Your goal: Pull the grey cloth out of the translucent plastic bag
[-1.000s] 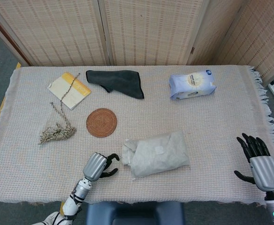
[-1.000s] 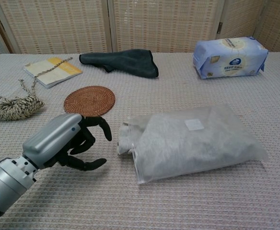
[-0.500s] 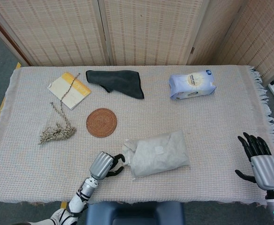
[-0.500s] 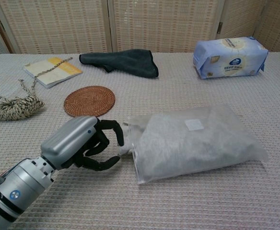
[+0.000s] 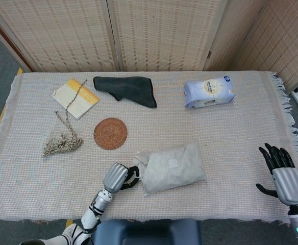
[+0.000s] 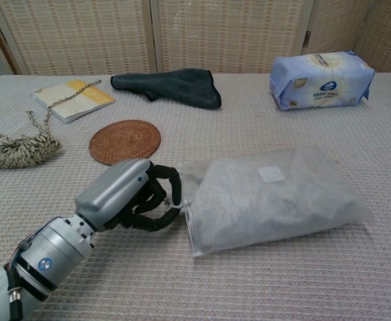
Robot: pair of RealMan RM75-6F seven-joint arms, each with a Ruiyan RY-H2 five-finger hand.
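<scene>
Left hand (image 6: 125,194) at the table's near edge, fingers curled into the open mouth of the translucent plastic bag (image 6: 276,197); whether it grips the grey cloth (image 6: 249,200) inside, cannot tell. Pinch cloth only, not film. Right hand (image 5: 284,176) spread, empty, near right corner; could pin the bag.

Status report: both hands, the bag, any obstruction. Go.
Left hand fingers curled at open end of translucent plastic bag; firm grip unconfirmed. Right hand open, idle at table edge. Grey cloth inside bag. Nothing blocking.
</scene>
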